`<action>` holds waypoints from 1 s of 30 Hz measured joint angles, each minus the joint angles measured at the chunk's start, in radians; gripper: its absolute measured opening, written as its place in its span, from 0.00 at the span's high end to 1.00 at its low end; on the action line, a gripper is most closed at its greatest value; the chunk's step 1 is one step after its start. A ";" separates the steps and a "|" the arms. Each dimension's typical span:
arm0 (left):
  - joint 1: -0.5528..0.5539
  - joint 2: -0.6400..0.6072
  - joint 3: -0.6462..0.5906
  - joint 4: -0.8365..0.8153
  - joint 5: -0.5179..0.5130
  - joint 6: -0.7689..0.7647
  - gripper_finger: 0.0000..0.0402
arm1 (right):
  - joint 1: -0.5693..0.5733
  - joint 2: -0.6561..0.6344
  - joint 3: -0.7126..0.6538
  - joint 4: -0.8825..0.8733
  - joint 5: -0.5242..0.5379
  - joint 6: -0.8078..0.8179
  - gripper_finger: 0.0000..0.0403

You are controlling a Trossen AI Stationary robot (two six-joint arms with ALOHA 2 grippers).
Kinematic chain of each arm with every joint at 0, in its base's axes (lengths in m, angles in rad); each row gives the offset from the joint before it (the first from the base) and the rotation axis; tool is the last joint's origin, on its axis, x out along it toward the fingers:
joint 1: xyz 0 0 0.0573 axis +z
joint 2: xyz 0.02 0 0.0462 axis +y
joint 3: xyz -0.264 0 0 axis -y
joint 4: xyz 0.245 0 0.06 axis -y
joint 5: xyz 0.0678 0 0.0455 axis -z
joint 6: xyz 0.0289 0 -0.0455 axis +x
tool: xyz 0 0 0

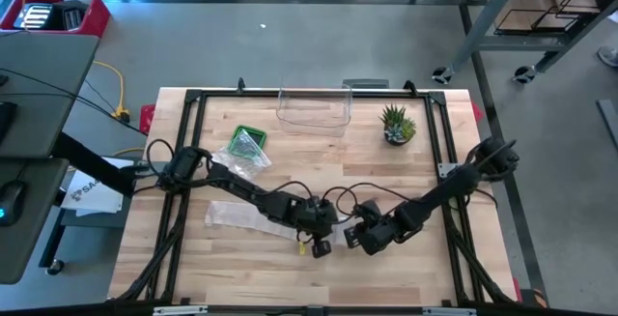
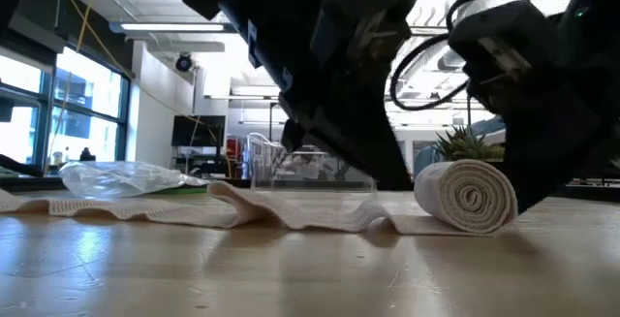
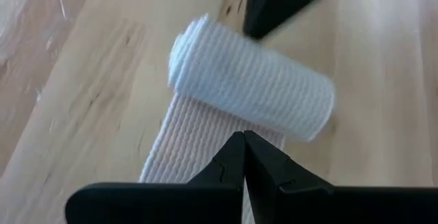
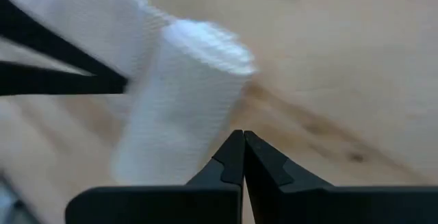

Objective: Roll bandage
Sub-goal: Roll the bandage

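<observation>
White ribbed cloth bandage (image 2: 467, 196), half rolled — we judge it soft, light; nudge the roll's ends, three and nine o'clock — both jaws pressed together, empty.

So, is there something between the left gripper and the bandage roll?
Nothing visible. The shut left gripper is over the unrolled strip, directly left of the bandage roll, with no object between them.

bandage (image 4: 178, 94) blurred in right wrist view, arms cropped in low view
</observation>
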 joint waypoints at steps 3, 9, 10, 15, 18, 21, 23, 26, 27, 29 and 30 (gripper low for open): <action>0.005 0.010 0.000 -0.002 -0.002 0.001 1.00 | 0.001 0.028 0.003 0.068 0.009 0.007 1.00; 0.015 0.015 -0.001 0.005 0.004 0.028 1.00 | 0.000 0.031 0.001 0.091 0.042 0.027 1.00; 0.017 0.017 -0.001 0.004 0.010 0.027 1.00 | 0.000 0.031 0.001 0.091 0.043 0.026 1.00; 0.019 0.019 -0.001 0.005 0.028 0.029 1.00 | 0.000 0.030 0.001 0.101 0.059 0.026 1.00; 0.019 0.019 -0.001 0.007 0.042 0.041 1.00 | 0.000 0.030 0.001 0.136 0.077 0.025 1.00; 0.019 0.019 -0.001 -0.003 0.072 0.045 1.00 | 0.000 0.030 0.001 0.161 0.078 0.024 1.00; 0.019 0.014 -0.001 -0.022 0.085 0.045 1.00 | 0.000 0.030 0.001 0.173 0.082 0.024 1.00; 0.019 -0.002 -0.001 -0.044 0.084 0.050 1.00 | 0.000 0.030 0.001 0.189 0.098 0.023 1.00; 0.019 -0.009 -0.001 -0.055 0.084 0.059 1.00 | 0.000 0.030 0.001 0.199 0.102 0.023 1.00; 0.019 -0.019 -0.001 -0.084 0.084 0.083 1.00 | 0.000 0.030 0.001 0.221 0.105 0.016 1.00; 0.019 -0.025 -0.001 -0.108 0.081 0.093 1.00 | 0.000 0.030 0.001 0.233 0.106 0.008 1.00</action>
